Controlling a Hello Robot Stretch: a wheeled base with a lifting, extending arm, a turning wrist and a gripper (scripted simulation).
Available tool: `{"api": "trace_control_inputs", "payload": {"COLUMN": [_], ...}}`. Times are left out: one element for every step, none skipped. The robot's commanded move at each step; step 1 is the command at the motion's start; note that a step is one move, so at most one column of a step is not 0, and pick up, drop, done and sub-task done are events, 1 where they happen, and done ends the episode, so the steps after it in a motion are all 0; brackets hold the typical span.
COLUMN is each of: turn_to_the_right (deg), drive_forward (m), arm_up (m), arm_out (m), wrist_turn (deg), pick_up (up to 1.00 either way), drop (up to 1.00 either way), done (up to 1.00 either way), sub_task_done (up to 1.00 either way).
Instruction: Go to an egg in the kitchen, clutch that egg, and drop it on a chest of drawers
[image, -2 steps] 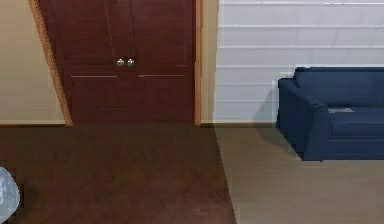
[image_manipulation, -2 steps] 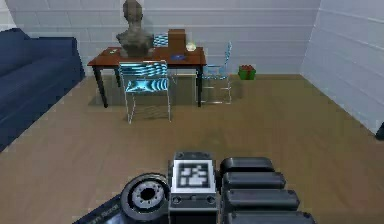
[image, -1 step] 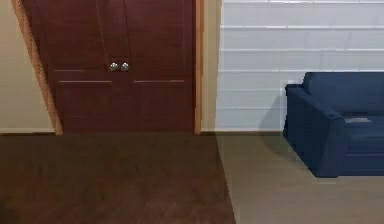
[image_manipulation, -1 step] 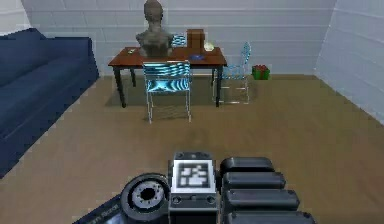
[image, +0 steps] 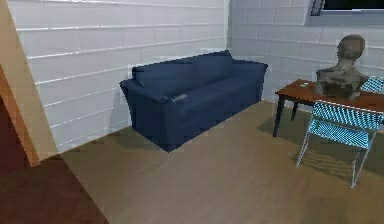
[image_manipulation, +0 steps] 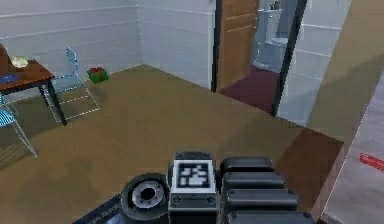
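A blue sofa (image: 190, 95) stands against the white wall. A bust (image: 343, 68) sits on the table (image: 295, 95), in from its near corner, with a chair (image: 340, 122) just beside. The gripper (image_manipulation: 148, 197) lies low by the arm side view's bottom edge. I cannot tell whether it holds anything.

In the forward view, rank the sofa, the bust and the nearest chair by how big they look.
1. sofa
2. nearest chair, though nearness to the camera inflates it
3. bust
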Motion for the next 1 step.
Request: {"api": "trace_control_inputs", "payload": {"turn_to_the_right": [36.0], "drive_forward": [0.0], "arm_up": [0.0], "arm_out": [0.0], "wrist_turn": [0.0], "pick_up": [0.0], "drop": [0.0], "done": [0.0], "sub_task_done": [0.0]}}
